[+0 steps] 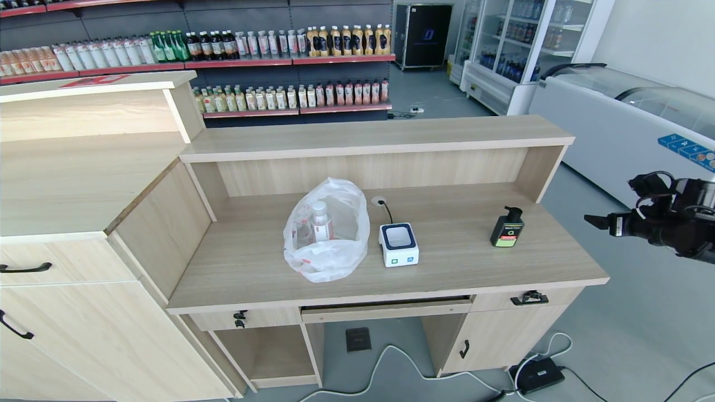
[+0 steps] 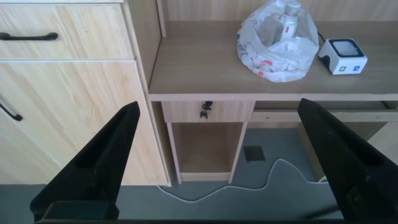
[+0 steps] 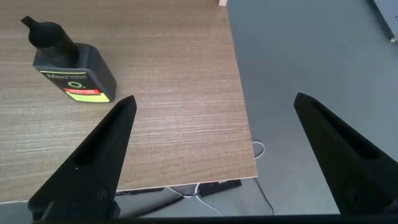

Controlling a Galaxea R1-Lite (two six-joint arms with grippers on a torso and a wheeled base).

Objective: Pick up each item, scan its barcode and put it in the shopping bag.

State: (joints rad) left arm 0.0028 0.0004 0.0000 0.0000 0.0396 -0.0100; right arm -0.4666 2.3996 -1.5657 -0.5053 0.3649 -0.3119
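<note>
We're looking at a pale wooden counter with a raised ledge along its back. To its left stands a taller cabinet with black handles. Under the worktop we see a pull-out tray and a drawer handle. On the grey floor a white cable loops near a black box. Behind, red shelves carry rows of drinks bottles. To the right are glass-door coolers and a chest freezer.
</note>
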